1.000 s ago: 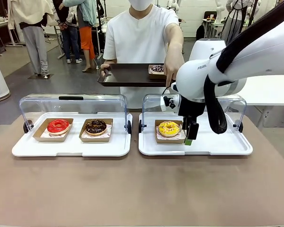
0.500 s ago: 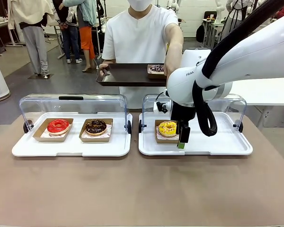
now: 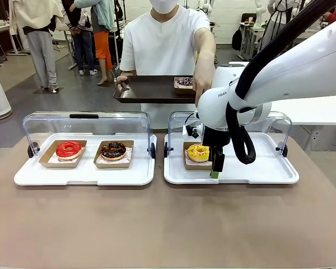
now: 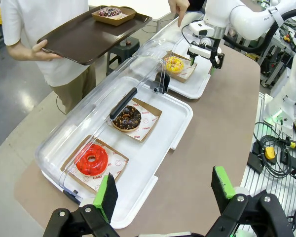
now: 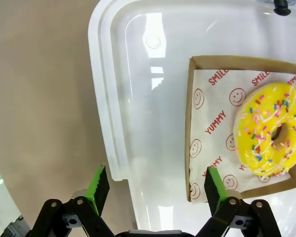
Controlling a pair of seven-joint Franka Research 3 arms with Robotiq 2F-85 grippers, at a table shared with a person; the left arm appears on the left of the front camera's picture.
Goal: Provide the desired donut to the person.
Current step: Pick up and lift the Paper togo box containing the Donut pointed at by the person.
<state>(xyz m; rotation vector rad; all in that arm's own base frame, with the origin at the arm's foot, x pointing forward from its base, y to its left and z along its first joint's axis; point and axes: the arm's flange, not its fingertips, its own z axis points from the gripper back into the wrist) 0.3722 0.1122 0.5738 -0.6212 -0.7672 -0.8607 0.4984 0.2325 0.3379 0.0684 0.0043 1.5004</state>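
Grippers of both arms stand wide open and hold nothing. In the front view the right gripper [image 3: 215,167] hangs low at centre right of the frame, pointing down, just beside the near right corner of the cardboard box [image 3: 189,162] that carries the yellow donut [image 3: 199,152]. This box sits in the left part of the right white tray [image 3: 257,171].

In the right wrist view one green pad [image 5: 98,183] is over the brown table [image 5: 39,74], outside the tray rim, and the other is above the lower corner of the box. The yellow donut lies at the right edge of that frame, not between the fingers.

At top centre the person [image 3: 168,45] holds a dark serving tray [image 3: 148,89] with a sprinkled chocolate donut [image 3: 185,82] on it. The other hand [image 3: 203,84] reaches forward and down over the right white tray, one finger pointing downward.

At the left, the left white tray [image 3: 84,175] holds a red donut [image 3: 69,149] and a dark donut [image 3: 113,149], each in its own box. The left gripper [image 4: 165,188] hovers at the bottom of its own view, high up and off to the side of this tray.
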